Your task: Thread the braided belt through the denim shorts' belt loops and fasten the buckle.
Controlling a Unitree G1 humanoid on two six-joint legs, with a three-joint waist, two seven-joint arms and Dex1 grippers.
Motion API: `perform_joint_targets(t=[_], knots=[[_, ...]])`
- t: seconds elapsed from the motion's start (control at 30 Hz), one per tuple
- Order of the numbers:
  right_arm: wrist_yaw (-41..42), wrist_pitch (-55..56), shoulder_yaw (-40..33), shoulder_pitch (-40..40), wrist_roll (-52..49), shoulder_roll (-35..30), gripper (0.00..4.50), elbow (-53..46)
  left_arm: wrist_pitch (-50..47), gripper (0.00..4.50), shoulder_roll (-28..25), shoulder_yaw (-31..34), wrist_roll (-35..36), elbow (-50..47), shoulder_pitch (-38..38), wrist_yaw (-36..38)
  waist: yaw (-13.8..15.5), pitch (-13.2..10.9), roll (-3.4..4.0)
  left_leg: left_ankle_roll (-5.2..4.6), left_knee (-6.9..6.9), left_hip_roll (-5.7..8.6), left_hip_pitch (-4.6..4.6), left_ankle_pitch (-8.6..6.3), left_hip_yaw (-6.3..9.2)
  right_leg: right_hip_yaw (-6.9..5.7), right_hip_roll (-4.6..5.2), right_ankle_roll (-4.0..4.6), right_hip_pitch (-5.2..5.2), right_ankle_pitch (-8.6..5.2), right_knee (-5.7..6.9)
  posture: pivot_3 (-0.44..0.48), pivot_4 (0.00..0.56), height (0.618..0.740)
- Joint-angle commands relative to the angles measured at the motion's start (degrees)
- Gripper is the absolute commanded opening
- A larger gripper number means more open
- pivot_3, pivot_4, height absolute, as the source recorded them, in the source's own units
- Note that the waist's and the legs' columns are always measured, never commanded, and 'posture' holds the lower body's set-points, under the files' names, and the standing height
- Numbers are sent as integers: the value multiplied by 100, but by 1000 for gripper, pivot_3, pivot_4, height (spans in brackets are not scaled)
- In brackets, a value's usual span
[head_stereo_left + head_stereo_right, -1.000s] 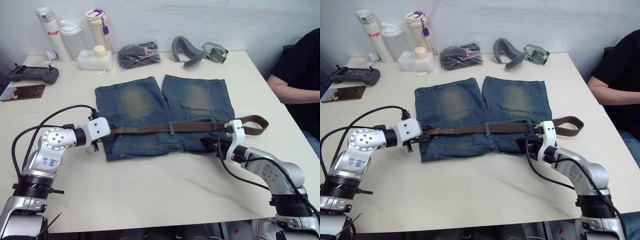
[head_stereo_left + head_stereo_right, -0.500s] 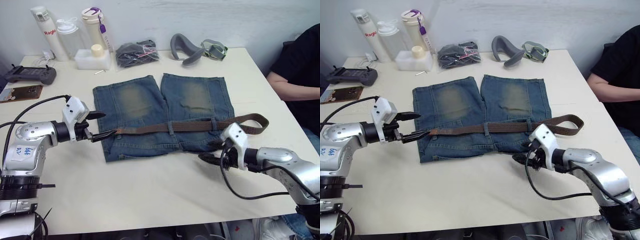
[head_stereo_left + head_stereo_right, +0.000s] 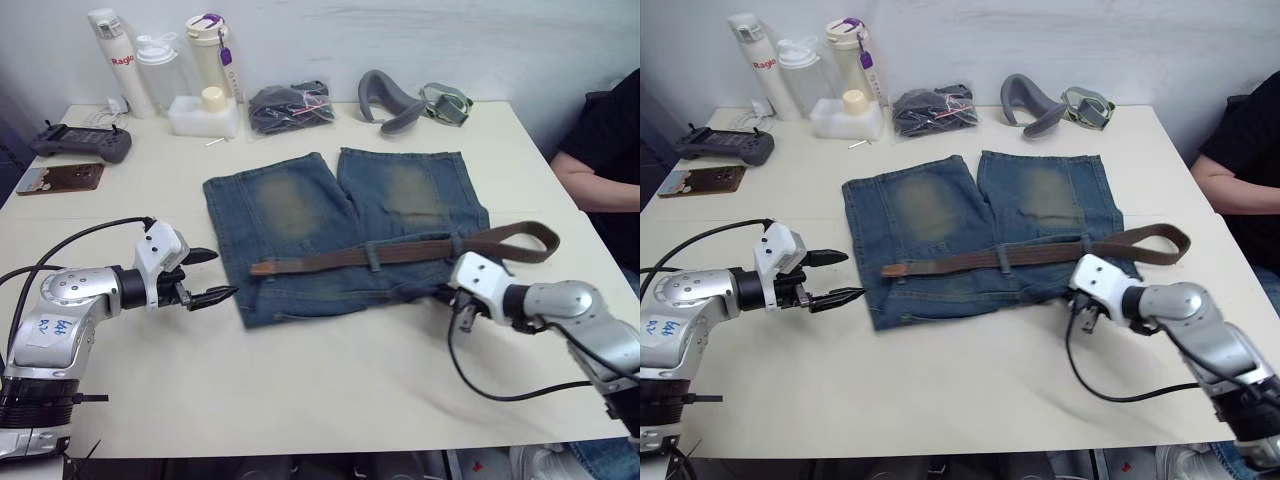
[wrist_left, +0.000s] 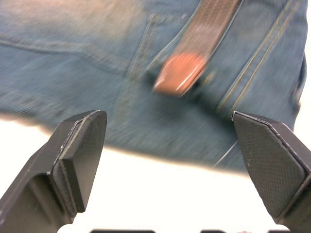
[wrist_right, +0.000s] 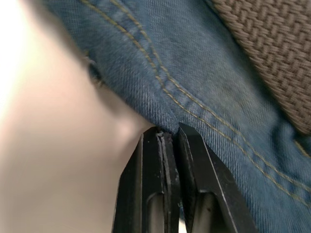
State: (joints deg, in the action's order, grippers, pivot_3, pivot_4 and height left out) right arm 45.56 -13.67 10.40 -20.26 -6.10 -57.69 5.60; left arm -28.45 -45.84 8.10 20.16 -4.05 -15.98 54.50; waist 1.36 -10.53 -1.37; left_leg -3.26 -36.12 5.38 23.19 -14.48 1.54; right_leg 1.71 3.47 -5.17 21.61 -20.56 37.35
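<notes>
Behind the denim shorts [image 3: 350,225] stand bottles [image 3: 165,65]; left end effector [image 3: 205,276] spread, right end effector [image 5: 167,141] pinching the hem.

Blue denim shorts [image 3: 340,225] faded yellowish; brown woven braided belt [image 3: 420,250], tan-tipped.

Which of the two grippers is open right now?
The left gripper: its fingers are spread wide, empty, just off the denim shorts, facing the braided belt tip. The right gripper is shut at the waistband edge.

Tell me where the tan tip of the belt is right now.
In the left eye view the braided belt's tan tip lies on the denim shorts near their left edge, just ahead of the open left claw.
</notes>
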Motion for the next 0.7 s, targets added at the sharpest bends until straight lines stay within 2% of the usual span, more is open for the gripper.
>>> perform_joint_targets(t=[0.03,0.2,0.3,0.37,0.4,0.47,0.53,0.7], knots=[[-224,856,-87,-367,781,-195,69,1164,-2,4500,72,-115,62,-245,-5,-7,-2,-1,2,0,1,1,1,0,0,0,0,0,1,0,-1,0,150,740],[-433,1481,-107,-706,1248,-81,69,1800,-53,4500,237,-285,76,-312,-61,-86,-34,-6,11,19,13,-8,5,24,0,-4,-9,11,19,-6,8,0,150,740],[-40,878,-699,-506,486,-47,1152,984,-138,4500,360,-358,139,-387,-135,-99,-35,-9,16,22,11,-11,9,25,0,-5,-12,11,20,-7,8,0,150,740],[235,496,-994,-326,173,-125,2040,429,-190,4500,390,-352,190,-405,-167,-80,-28,-13,23,22,6,-11,12,27,0,-5,-13,11,19,-7,10,0,150,740],[335,239,-1222,-178,-12,-186,2698,115,-222,4500,409,-366,234,-411,-196,-35,-36,-14,24,22,2,-14,11,27,0,-6,-14,11,18,-7,15,0,150,740],[356,37,-1524,73,-121,-224,3489,-165,-267,4500,424,-423,289,-416,-254,50,-42,-15,26,22,4,-15,10,30,0,-5,-15,11,19,-7,18,0,150,740],[203,-580,-2001,238,-714,156,4427,-514,-288,4500,419,-510,348,-464,-289,166,-57,-15,26,19,4,-17,2,28,0,-5,-16,11,11,-7,19,0,150,740],[-1143,-2978,-3009,197,-3072,1937,4480,-2162,-464,4500,475,-522,572,-602,-457,260,-157,-15,26,18,8,-23,-1,27,2,-4,-21,11,12,-7,28,0,150,740]])
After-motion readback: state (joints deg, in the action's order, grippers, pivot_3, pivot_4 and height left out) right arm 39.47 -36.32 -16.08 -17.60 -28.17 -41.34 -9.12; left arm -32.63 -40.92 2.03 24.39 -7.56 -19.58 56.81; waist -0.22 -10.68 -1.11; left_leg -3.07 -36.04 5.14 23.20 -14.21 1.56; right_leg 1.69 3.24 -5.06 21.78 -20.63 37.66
